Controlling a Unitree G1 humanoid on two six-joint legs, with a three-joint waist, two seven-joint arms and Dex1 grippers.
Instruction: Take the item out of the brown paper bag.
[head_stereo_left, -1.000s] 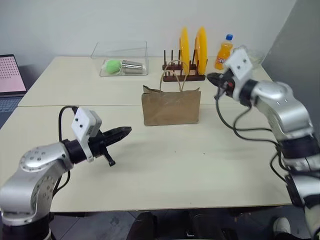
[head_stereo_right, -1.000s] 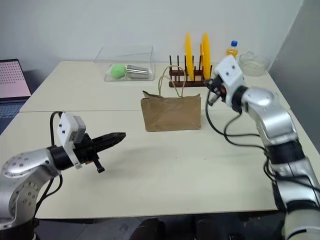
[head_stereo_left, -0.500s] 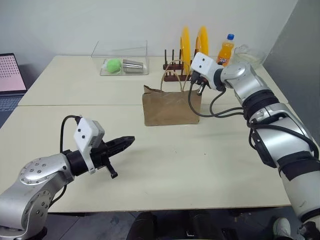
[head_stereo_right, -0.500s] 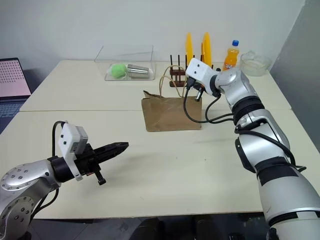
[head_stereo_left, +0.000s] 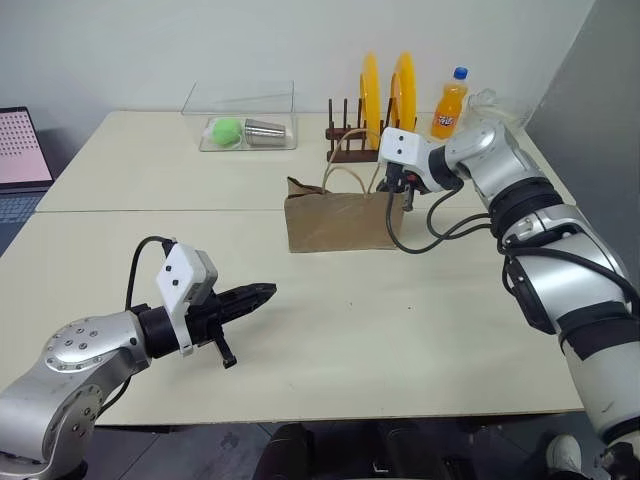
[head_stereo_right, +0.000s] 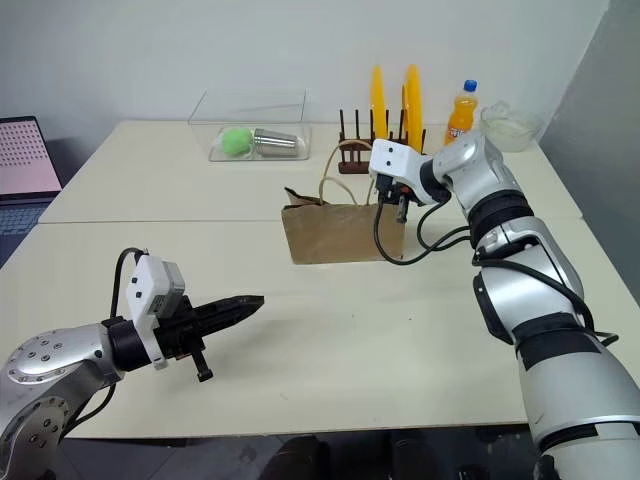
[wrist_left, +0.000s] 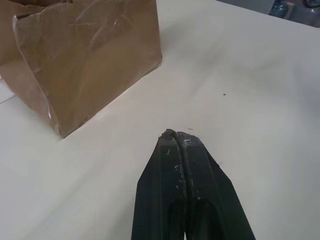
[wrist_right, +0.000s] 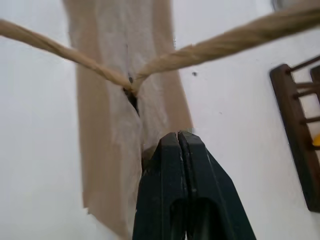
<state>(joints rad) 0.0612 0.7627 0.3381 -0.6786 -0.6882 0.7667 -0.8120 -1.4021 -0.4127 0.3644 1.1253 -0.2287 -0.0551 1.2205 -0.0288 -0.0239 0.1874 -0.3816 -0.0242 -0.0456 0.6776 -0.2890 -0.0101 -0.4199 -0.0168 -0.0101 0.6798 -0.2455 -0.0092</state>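
Observation:
The brown paper bag (head_stereo_left: 340, 222) stands upright in the middle of the table, its two cord handles (head_stereo_left: 350, 172) looping up. The item is hidden inside it. My right gripper (head_stereo_left: 393, 188) is shut and points down at the bag's right top corner, just beside the handles. In the right wrist view its shut tips (wrist_right: 178, 135) sit against the bag's rim (wrist_right: 107, 130), below where the cord handle (wrist_right: 225, 42) is fixed. Low over the near left of the table, my left gripper (head_stereo_left: 266, 292) is shut and empty, aimed toward the bag (wrist_left: 85, 55) with a wide gap between.
Behind the bag stands a wooden rack (head_stereo_left: 352, 150) with two yellow plates (head_stereo_left: 385, 92). An orange soda bottle (head_stereo_left: 448, 103) and a glass bowl (head_stereo_left: 497, 106) are at the back right. A clear box (head_stereo_left: 240, 118) holds a green ball and a metal cup. A laptop (head_stereo_left: 20, 150) sits far left.
My right arm swung in from the right of the bag and came down, its shut gripper now tilted down at the bag's right top corner. The left arm hardly shifted.

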